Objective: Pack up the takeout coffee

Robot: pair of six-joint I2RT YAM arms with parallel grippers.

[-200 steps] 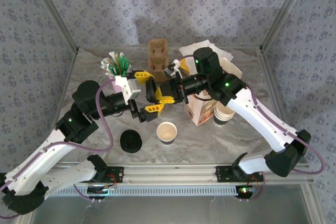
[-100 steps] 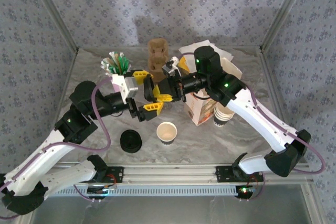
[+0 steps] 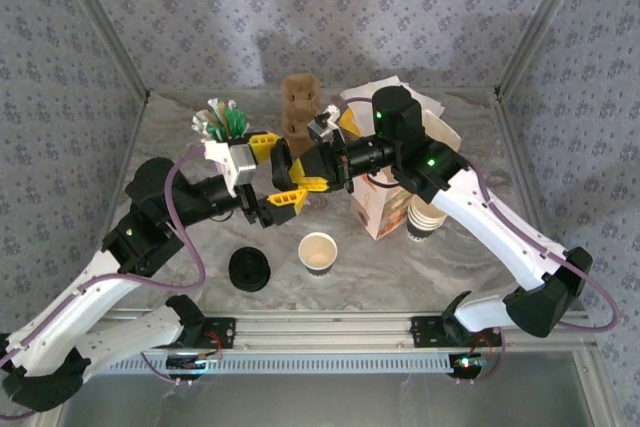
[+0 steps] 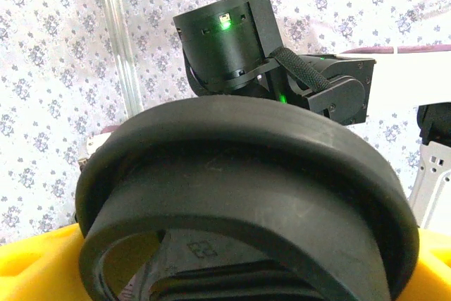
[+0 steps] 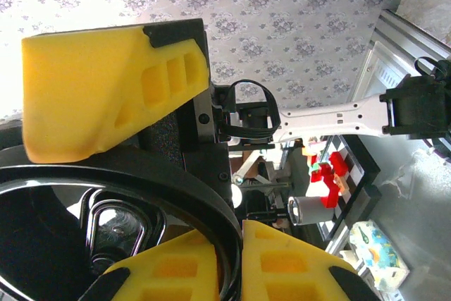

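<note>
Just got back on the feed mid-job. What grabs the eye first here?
The two arms meet in mid-air above the table. The right gripper pinches the rim of a black lid, and the left gripper stands open with its yellow fingers on either side of the same lid. Below them an open paper cup stands on the table, with a squat stack of lids beside it on the left arm's side.

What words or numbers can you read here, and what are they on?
No text reads clearly.
Black lid: small raised marks inside it, too blurred to read.
Pale bag: brown print, too small to read.
Stacked paper cups: dark print, too small to read.
</note>
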